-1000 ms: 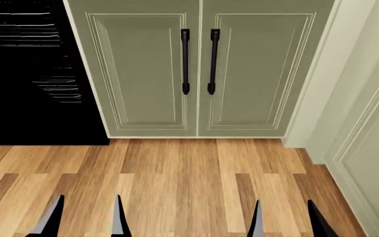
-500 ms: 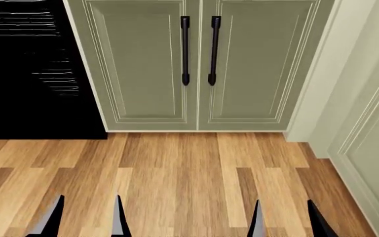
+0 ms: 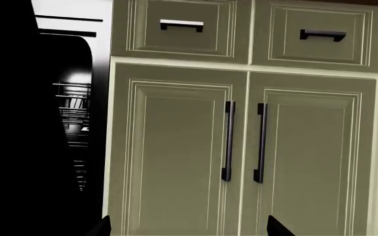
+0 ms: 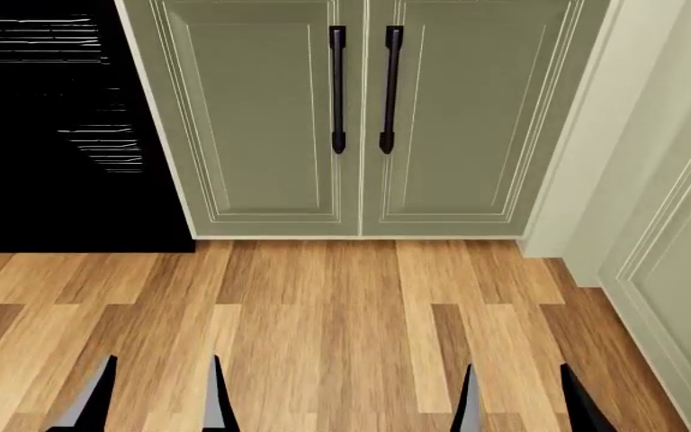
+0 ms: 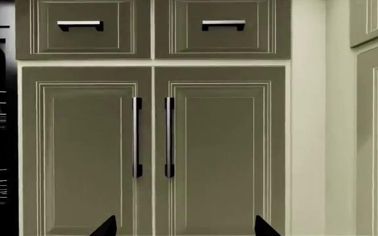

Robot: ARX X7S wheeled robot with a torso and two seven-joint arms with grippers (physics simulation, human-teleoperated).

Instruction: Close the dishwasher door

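2 pincers apart, empty: L (image 4: 154, 396) | R (image 4: 520, 400) | dishwasher (image 4: 46, 135) open

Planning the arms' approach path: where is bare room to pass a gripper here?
Bare wood floor runs between the cabinet doors and both grippers, left gripper and right gripper. It narrows at the side cabinet. The dishwasher's black interior fills the left corner.

text: none readable | labels: none | numbers: none
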